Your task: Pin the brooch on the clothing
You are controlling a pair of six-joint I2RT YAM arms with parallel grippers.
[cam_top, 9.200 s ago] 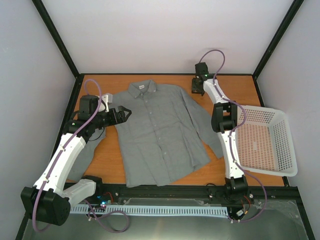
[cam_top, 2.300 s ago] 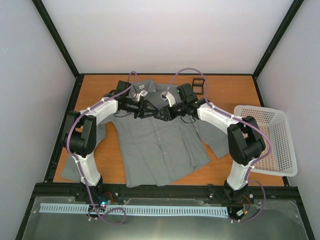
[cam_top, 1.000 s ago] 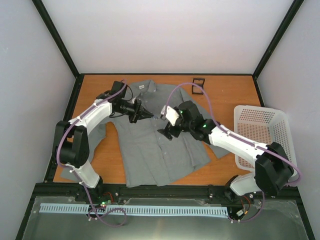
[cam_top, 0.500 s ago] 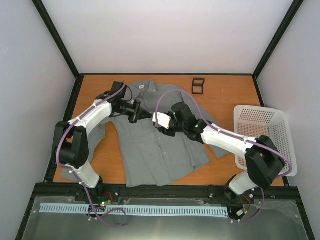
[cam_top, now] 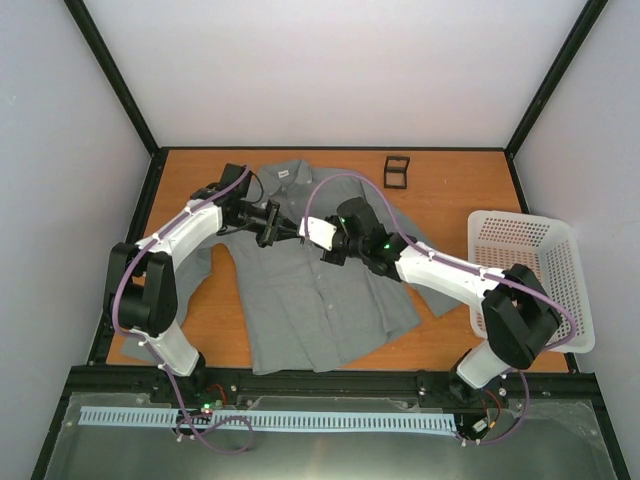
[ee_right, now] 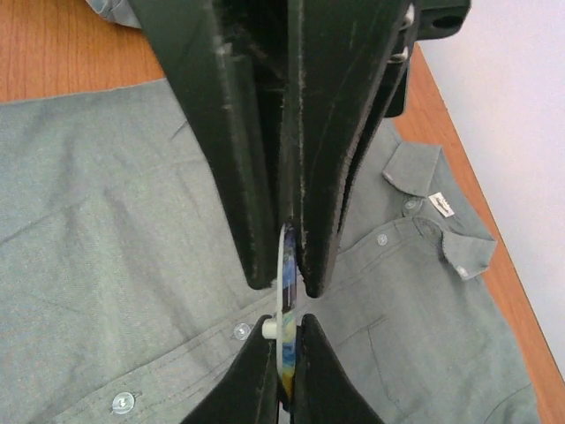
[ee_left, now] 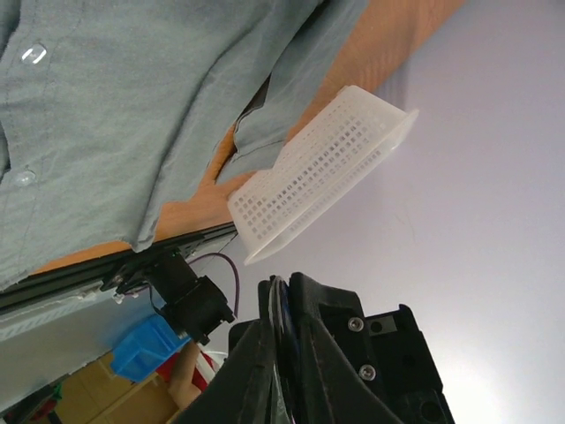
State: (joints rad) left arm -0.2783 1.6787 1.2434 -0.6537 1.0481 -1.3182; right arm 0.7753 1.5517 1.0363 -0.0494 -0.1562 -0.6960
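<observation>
While both arms meet over the large grey button-up shirt (cam_top: pixel 300 300), the small round button badge (ee_right: pixel 283 305) is held in the air, not yet pinned.
Seen edge-on in the right wrist view, the badge shows a pale rim and a white nub on its back. The right gripper (ee_right: pixel 287 287) is clamped on its lower part, and the left gripper (ee_right: pixel 284 331) appears pinched on its upper part from the opposite side. In the top view this shared grip sits above the shirt's chest, just near of the collar and a little left of the button line. The badge has been brought to the garment. As I judge it, freeing the pin, pushing it through the cloth and fastening it all remain.
</observation>
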